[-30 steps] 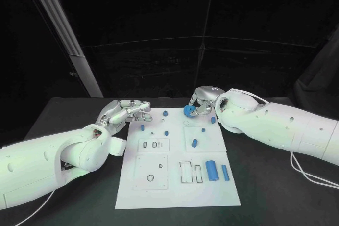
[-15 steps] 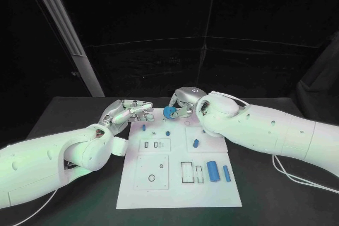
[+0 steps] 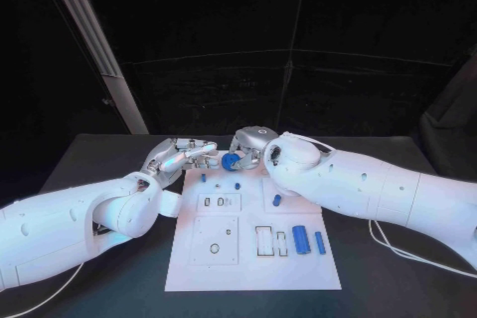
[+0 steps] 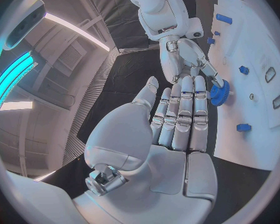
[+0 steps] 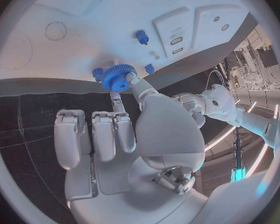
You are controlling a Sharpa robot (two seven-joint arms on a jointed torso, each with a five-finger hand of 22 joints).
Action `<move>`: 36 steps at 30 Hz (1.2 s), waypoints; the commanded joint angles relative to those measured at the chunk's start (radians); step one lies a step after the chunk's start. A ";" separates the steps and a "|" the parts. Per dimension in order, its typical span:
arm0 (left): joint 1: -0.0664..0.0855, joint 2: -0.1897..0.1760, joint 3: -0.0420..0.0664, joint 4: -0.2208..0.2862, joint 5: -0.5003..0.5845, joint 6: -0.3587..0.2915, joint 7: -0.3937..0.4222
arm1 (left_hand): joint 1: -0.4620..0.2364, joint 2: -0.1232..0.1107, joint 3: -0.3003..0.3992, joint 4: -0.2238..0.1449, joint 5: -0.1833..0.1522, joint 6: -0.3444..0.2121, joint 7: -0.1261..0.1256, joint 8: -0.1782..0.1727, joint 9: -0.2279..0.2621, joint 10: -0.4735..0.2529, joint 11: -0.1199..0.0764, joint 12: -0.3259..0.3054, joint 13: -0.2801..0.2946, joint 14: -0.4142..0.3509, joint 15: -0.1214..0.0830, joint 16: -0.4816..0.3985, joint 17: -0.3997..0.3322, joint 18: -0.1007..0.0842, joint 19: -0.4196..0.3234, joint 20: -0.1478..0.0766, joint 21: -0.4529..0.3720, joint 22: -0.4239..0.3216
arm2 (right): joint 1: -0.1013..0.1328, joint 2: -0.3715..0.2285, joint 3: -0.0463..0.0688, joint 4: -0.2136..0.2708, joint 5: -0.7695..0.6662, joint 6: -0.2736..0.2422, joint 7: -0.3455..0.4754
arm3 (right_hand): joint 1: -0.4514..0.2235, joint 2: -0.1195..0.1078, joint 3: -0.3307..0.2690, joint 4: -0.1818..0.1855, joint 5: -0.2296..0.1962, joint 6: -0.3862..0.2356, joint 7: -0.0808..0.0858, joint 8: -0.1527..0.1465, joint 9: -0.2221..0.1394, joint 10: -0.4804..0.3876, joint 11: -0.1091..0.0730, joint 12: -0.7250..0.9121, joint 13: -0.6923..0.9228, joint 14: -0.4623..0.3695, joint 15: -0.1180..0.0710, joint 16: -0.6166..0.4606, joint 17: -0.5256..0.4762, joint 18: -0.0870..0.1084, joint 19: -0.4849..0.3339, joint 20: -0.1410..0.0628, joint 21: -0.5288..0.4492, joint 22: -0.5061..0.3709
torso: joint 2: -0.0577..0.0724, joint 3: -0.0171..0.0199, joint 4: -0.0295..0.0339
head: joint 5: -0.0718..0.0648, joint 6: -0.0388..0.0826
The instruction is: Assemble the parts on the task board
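Now the right hand (image 3: 249, 147) pinches a blue gear (image 3: 231, 161) between thumb and a fingertip, its other fingers curled below, at the far edge of the task board (image 3: 254, 263) on the black worktop (image 3: 398, 290). Just beside the gear, the left hand (image 3: 179, 156) lies with fingers straight and together, holding nothing, fingertips almost at the gear. Small blue parts (image 3: 299, 240) lie nearer the robot, well apart from both hands.
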 commanded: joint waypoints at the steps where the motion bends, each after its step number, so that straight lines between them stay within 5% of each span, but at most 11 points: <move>1: 0.002 0.001 0.001 0.001 -0.004 0.011 0.004 | 0.000 0.000 0.000 -0.007 0.002 0.001 0.006 -0.005 -0.001 -0.001 0.007 -0.006 -0.001 0.001 0.006 -0.002 0.002 0.003 -0.008 0.002 -0.003 -0.001 | -0.003 0.007 -0.001 -0.008 -0.013 0.028 -0.010 | -0.017 0.002 0.007 -0.001 0.000 0.055 -0.030 -0.001 0.065 0.076 -0.004 -0.007 0.214 0.077 0.001 -0.005 0.144 -0.007 0.106 -0.004 0.004 0.263 | 0.000 0.0001 -0.0003 | 0.000 -0.001; 10: 0.002 0.001 0.001 0.001 -0.004 0.012 0.004 | 0.000 0.001 0.000 -0.009 0.002 0.001 0.006 -0.007 -0.001 0.000 0.007 -0.007 -0.001 0.001 0.006 -0.004 0.002 0.003 -0.009 0.003 -0.003 -0.002 | -0.011 0.016 -0.002 -0.020 -0.013 0.040 -0.014 | -0.028 -0.001 0.007 -0.002 -0.004 0.048 -0.028 -0.008 0.063 0.072 -0.002 -0.014 0.209 0.075 0.004 -0.008 0.138 -0.007 0.106 -0.002 0.004 0.263 | -0.001 0.0003 -0.0019 | 0.002 -0.004; 19: 0.002 0.001 0.001 0.000 -0.004 0.012 0.004 | 0.000 0.001 0.000 -0.009 0.002 0.001 0.006 -0.007 -0.001 0.000 0.007 -0.007 -0.001 0.001 0.006 -0.004 0.002 0.003 -0.009 0.003 -0.003 -0.002 | -0.012 0.019 -0.002 -0.027 -0.014 0.029 -0.026 | -0.061 -0.025 0.001 -0.006 -0.021 -0.025 -0.007 -0.016 0.046 0.052 0.016 -0.047 0.178 0.071 0.017 -0.017 0.123 -0.007 0.106 0.009 0.004 0.263 | -0.001 0.0005 -0.0019 | 0.003 -0.005; 23: 0.002 0.001 0.001 0.000 -0.004 0.012 0.003 | 0.000 0.001 0.000 -0.009 0.002 0.001 0.006 -0.007 -0.001 0.000 0.007 -0.007 -0.001 0.001 0.006 -0.004 0.002 0.003 -0.009 0.003 -0.003 -0.002 | -0.012 0.018 -0.002 -0.031 -0.015 0.044 -0.029 | -0.087 -0.045 -0.020 0.000 -0.095 -0.083 0.004 -0.015 0.037 0.038 0.026 -0.070 0.159 0.070 0.028 -0.022 0.116 -0.007 0.106 0.020 0.004 0.263 | -0.001 0.0003 -0.0020 | 0.002 -0.005; 29: 0.002 0.001 0.001 -0.001 -0.004 0.012 0.002 | 0.000 0.001 0.000 -0.009 0.002 0.001 0.006 -0.007 -0.001 0.000 0.007 -0.007 -0.001 0.001 0.006 -0.004 0.002 0.003 -0.009 0.003 -0.003 -0.002 | -0.012 0.018 -0.002 -0.032 -0.010 0.080 -0.028 | -0.154 -0.075 -0.075 0.071 -0.193 -0.120 0.011 -0.012 0.039 0.030 0.034 -0.084 0.147 0.069 0.036 -0.026 0.113 -0.007 0.105 0.031 0.003 0.262 | -0.001 0.0006 -0.0018 | 0.002 -0.006; 36: 0.002 0.001 0.001 -0.001 -0.004 0.011 0.002 | 0.000 0.001 0.000 -0.009 0.002 0.001 0.006 -0.007 -0.001 0.000 0.007 -0.007 -0.001 0.001 0.006 -0.004 0.002 0.003 -0.009 0.003 -0.003 -0.002 | -0.012 0.017 -0.003 -0.033 0.004 0.102 -0.029 | -0.166 -0.092 -0.085 0.180 -0.190 -0.120 0.011 -0.010 0.040 0.030 0.035 -0.083 0.148 0.070 0.037 -0.026 0.115 -0.007 0.106 0.032 0.004 0.263 | -0.001 0.0005 -0.0017 | 0.001 -0.008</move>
